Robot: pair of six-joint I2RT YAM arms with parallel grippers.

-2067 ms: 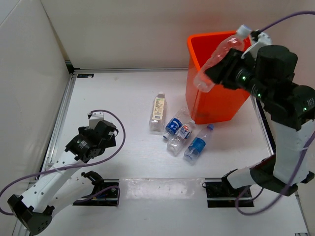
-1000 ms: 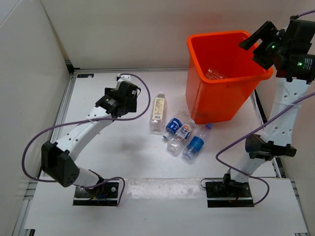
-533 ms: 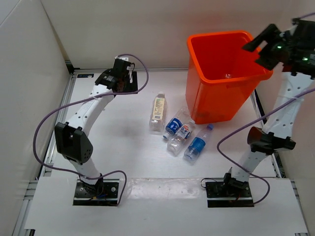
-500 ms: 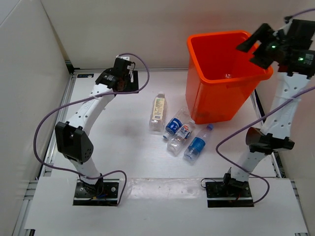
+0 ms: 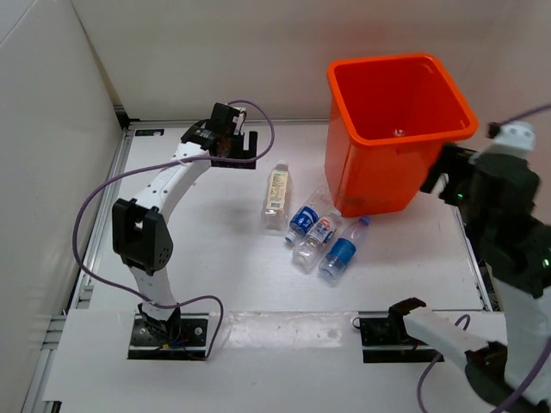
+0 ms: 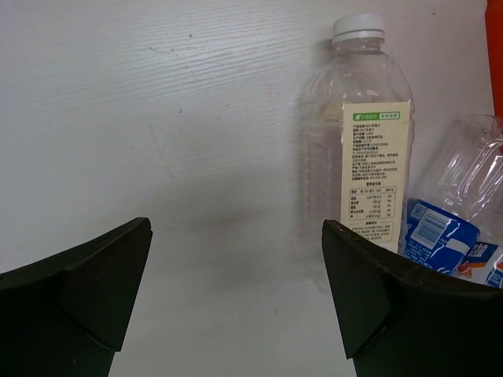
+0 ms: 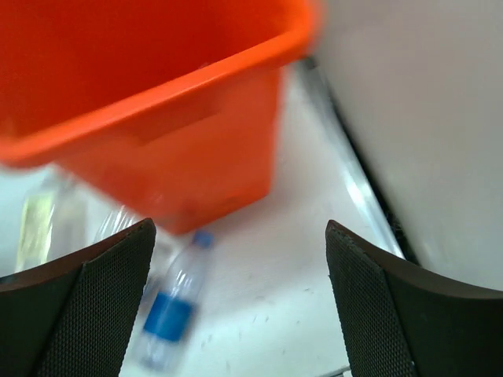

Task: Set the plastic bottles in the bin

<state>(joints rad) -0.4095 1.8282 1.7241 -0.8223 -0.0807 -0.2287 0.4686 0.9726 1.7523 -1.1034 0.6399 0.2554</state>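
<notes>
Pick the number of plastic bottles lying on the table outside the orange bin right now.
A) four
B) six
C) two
A: the top view shows four on the table beside the bin: the cream-label bottle, the short blue-label bottle, the white-red-label bottle and the long blue-label bottle.

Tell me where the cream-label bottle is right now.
In the top view the cream-label bottle lies on the table left of the orange bin, at the left end of the cluster, beside a blue-label bottle.
</notes>
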